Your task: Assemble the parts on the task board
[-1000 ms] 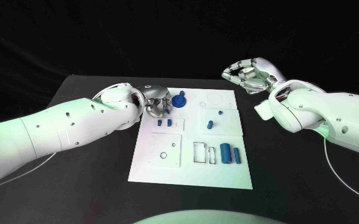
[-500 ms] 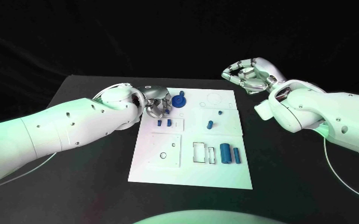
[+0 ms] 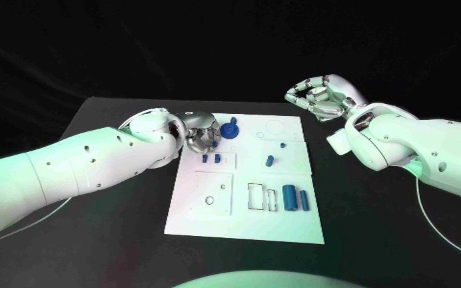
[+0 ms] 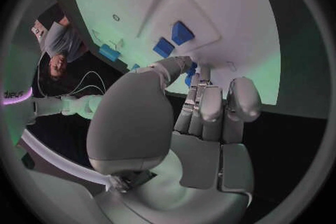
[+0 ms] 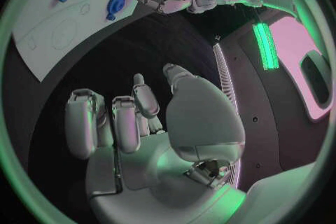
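The white task board (image 3: 288, 221) lies in the middle of the black table. My left hand (image 3: 201, 135) is low over its far left corner, right beside a round blue part (image 3: 230, 129). In the left wrist view a bit of blue (image 4: 190, 71) shows pinched between thumb and fingertips (image 4: 201, 79); most of it is hidden. Two small blue blocks (image 3: 211, 158) stand just nearer me than that hand. My right hand (image 3: 322, 96) hangs raised beyond the board's far right corner, its fingers curled in on nothing.
A small blue peg (image 3: 282, 145) and a short blue piece (image 3: 270, 161) sit mid-board. Two blue cylinders (image 3: 295, 198) lie beside an empty rectangular slot (image 3: 258, 196). A square plate with a round hole (image 3: 210, 200) fills the near left.
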Robot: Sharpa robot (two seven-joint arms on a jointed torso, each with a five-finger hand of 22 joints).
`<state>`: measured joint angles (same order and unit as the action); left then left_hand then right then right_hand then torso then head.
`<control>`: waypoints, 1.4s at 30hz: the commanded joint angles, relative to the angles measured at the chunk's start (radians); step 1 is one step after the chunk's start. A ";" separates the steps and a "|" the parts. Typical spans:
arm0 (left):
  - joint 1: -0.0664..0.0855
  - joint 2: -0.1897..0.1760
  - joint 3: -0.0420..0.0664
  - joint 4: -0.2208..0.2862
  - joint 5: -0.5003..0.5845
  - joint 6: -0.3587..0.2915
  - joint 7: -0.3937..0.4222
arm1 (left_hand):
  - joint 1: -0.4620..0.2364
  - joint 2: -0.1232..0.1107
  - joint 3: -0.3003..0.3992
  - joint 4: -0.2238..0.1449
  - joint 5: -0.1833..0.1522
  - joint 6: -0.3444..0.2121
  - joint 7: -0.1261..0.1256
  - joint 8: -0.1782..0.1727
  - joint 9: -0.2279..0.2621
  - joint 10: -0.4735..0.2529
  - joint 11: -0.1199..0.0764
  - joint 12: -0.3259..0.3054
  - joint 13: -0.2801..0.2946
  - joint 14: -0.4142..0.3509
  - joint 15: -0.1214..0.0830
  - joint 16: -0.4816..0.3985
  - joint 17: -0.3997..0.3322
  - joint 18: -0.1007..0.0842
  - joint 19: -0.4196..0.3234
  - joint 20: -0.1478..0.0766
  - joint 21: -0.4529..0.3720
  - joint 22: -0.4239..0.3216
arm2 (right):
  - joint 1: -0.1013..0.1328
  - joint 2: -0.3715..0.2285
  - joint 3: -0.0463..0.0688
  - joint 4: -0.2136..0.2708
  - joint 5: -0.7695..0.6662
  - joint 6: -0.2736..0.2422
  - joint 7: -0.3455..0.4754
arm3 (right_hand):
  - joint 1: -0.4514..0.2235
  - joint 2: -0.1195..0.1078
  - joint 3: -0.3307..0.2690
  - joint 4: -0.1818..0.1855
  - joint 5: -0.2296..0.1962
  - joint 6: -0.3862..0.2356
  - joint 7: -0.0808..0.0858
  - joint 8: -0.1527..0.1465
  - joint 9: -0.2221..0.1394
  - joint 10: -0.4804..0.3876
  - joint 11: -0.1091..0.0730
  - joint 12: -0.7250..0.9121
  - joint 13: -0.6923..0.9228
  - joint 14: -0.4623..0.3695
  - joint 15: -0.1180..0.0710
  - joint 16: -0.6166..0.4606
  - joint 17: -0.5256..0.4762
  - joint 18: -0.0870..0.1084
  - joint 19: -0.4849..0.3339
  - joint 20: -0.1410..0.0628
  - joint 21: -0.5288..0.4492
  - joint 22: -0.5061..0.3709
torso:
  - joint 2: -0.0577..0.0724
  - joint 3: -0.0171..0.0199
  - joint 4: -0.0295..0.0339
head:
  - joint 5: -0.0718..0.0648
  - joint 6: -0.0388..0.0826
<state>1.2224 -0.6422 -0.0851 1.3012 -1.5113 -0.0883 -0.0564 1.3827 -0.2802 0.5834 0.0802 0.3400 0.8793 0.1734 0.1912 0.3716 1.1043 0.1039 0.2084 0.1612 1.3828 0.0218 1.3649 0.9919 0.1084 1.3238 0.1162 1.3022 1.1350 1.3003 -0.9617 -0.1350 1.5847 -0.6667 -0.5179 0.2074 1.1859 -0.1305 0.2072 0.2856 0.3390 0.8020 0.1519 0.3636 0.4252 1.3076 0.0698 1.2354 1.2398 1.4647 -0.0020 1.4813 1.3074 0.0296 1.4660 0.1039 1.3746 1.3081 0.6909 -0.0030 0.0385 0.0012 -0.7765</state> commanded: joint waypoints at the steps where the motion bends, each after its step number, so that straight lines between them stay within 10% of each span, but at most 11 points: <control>1: 0.000 0.000 0.001 0.004 -0.006 -0.006 -0.012 | -0.004 -0.004 -0.004 0.001 0.002 -0.006 0.000 -0.004 -0.001 -0.005 0.002 -0.006 -0.002 0.000 0.005 -0.003 -0.001 -0.008 -0.007 0.002 -0.005 -0.001 | -0.001 0.000 0.000 -0.001 -0.005 0.006 0.008 | 0.011 0.001 -0.001 -0.001 0.003 -0.005 -0.001 0.007 -0.001 -0.005 -0.002 -0.004 -0.001 0.062 -0.004 -0.003 0.076 0.020 -0.003 -0.005 -0.004 0.141 | 0.000 -0.0004 -0.0004 | 0.000 0.001; 8: 0.000 -0.009 0.002 0.008 -0.010 -0.011 -0.019 | -0.007 -0.005 -0.007 0.002 0.004 -0.011 0.001 -0.009 -0.004 -0.013 0.003 -0.017 -0.004 -0.003 0.006 -0.004 -0.007 -0.007 -0.010 0.004 -0.009 -0.007 | -0.002 0.000 0.000 -0.008 -0.023 0.013 -0.006 | 0.014 0.000 -0.001 -0.002 0.003 -0.006 -0.001 0.007 -0.002 -0.013 -0.002 -0.013 -0.010 0.061 -0.004 -0.004 0.074 0.021 -0.005 -0.005 -0.008 0.139 | 0.000 -0.0006 -0.0007 | 0.000 0.002; 14: 0.000 -0.039 0.008 0.020 -0.006 -0.034 -0.019 | -0.013 -0.004 -0.018 0.007 0.005 -0.022 0.007 -0.021 -0.009 -0.045 0.012 -0.046 -0.014 -0.031 0.013 -0.028 -0.070 0.006 -0.044 0.010 -0.048 -0.063 | -0.004 0.001 0.000 -0.034 -0.121 0.069 -0.062 | 0.148 0.001 0.063 -0.041 -0.094 -0.006 0.002 0.012 -0.015 -0.307 -0.004 -0.475 -0.409 0.020 -0.007 -0.090 -0.055 0.059 -0.094 -0.009 -0.187 0.036 | -0.001 -0.0009 0.0000 | -0.005 0.005; 22: 0.003 -0.095 0.020 0.045 0.070 -0.119 0.016 | -0.003 0.012 -0.013 0.021 0.005 -0.008 0.018 -0.025 -0.013 -0.079 0.026 -0.070 -0.030 -0.141 0.025 -0.146 -0.303 0.042 -0.154 0.019 -0.184 -0.240 | -0.015 0.005 0.000 -0.061 -0.386 0.185 -0.151 | 0.241 -0.078 0.261 -0.085 -0.143 0.052 0.017 -0.022 -0.054 -0.309 0.018 -0.858 -0.741 0.028 0.010 -0.114 -0.080 0.052 -0.065 0.001 -0.176 0.043 | -0.001 -0.0007 0.0005 | -0.017 0.011; 34: 0.008 -0.183 0.024 0.098 1.058 -0.261 0.328 | 0.001 0.030 -0.040 0.038 -0.001 0.038 0.008 -0.001 -0.003 0.001 0.007 0.033 -0.001 -0.279 0.012 -0.294 -0.480 0.076 -0.298 0.010 -0.403 -0.470 | -0.044 0.034 0.000 -0.051 -0.933 0.240 -0.307 | 0.203 -0.128 0.340 -0.137 -0.169 0.116 0.004 -0.054 -0.080 -0.220 0.018 -1.011 -0.921 0.035 0.008 -0.105 -0.070 0.041 -0.035 0.002 -0.122 0.082 | 0.001 -0.0022 -0.0018 | -0.062 0.025; 42: 0.007 -0.223 0.024 0.161 1.338 -0.189 0.475 | -0.002 0.051 -0.089 0.040 -0.001 0.060 -0.003 0.023 0.007 0.016 -0.007 0.102 0.031 -0.289 0.004 -0.296 -0.493 0.076 -0.293 0.004 -0.438 -0.493 | -0.071 0.070 -0.001 -0.053 -1.067 0.236 -0.364 | 0.185 -0.141 0.341 -0.140 -0.171 0.112 0.007 -0.068 -0.087 -0.229 0.023 -1.039 -0.952 0.035 0.013 -0.105 -0.071 0.041 -0.037 0.003 -0.128 0.081 | 0.001 -0.0034 -0.0011 | -0.075 0.026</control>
<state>1.2289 -0.8614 -0.0623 1.4494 -0.4093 -0.3041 0.2937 1.3816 -0.2367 0.5005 0.1214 0.3401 0.9335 0.1693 0.2114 0.3774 1.1174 0.0983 0.3057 0.1913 1.0987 0.0271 1.0718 0.4997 0.1786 1.0289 0.1252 0.8677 0.6425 1.2325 -0.8957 -0.1358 1.5343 -1.5985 -0.3044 -0.0961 1.3753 -0.2674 0.5470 0.1527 0.1699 0.9115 0.1570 0.2993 0.3392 1.0797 0.0885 0.2027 0.2888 1.4665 0.0108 1.3720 1.2368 0.0848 1.4237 0.1076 1.2485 1.3075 0.6916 -0.0058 0.0378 -0.0712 -0.7510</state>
